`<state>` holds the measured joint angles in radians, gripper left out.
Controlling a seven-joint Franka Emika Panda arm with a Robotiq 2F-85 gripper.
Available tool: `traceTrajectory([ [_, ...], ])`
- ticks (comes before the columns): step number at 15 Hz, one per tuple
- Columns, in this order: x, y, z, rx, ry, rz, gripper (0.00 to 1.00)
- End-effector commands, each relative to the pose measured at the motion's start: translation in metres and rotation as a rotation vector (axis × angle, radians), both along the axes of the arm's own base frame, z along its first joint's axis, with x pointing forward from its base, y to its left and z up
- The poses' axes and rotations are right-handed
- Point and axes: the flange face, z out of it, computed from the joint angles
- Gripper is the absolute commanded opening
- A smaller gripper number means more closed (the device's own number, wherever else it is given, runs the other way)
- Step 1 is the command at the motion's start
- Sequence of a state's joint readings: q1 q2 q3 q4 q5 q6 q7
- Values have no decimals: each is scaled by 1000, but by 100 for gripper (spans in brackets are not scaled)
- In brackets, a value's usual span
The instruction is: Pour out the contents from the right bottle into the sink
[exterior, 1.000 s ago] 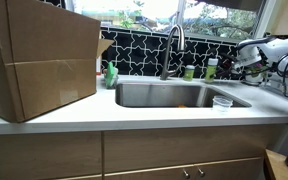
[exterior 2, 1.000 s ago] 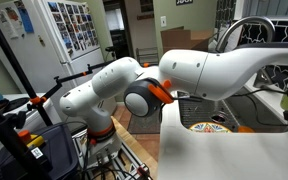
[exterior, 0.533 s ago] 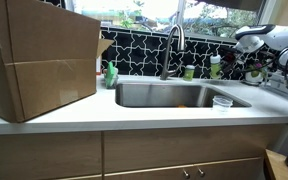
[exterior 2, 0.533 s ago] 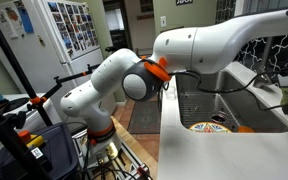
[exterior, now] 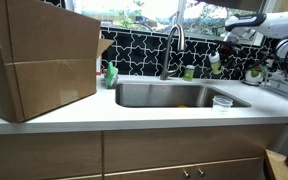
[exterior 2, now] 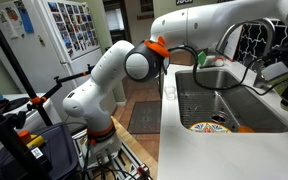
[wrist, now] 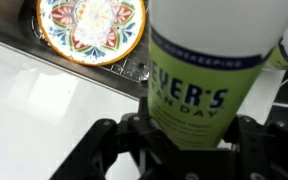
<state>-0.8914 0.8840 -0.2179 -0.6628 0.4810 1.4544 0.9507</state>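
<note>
My gripper (wrist: 187,130) is shut on the right bottle (wrist: 206,70), a green plastic bottle with a printed label that fills the wrist view between the black fingers (wrist: 112,135). In an exterior view the bottle (exterior: 214,64), with its pale top, hangs just above the counter at the sink's far right corner, with the gripper (exterior: 222,48) reaching in from the right. The stainless sink (exterior: 164,96) lies to its left and below it. In the wrist view the sink edge (wrist: 24,52) and a patterned plate (wrist: 92,25) inside it show beyond the bottle.
A shorter green bottle (exterior: 189,72) stands behind the sink beside the curved faucet (exterior: 172,45). A green pointed soap bottle (exterior: 111,73) stands at the left, next to a large cardboard box (exterior: 39,60). A clear cup (exterior: 222,102) sits on the front counter. The arm (exterior 2: 214,25) spans over the sink (exterior 2: 199,85).
The arm has swung up and to the left, and the gripped bottle has come slightly up and over toward the sink. The jaws stayed shut.
</note>
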Motion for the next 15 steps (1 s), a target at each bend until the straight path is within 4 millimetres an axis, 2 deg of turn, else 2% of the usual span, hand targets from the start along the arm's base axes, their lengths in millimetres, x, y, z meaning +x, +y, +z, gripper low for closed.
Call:
traceTrajectory([
  [1,6,16,22,-131,81,129,38],
  [6,26,36,46,-351,154,308,38],
  [9,36,44,58,-502,132,423,38],
  [10,45,36,51,-450,131,355,63],
  [15,44,42,57,-493,122,408,63],
])
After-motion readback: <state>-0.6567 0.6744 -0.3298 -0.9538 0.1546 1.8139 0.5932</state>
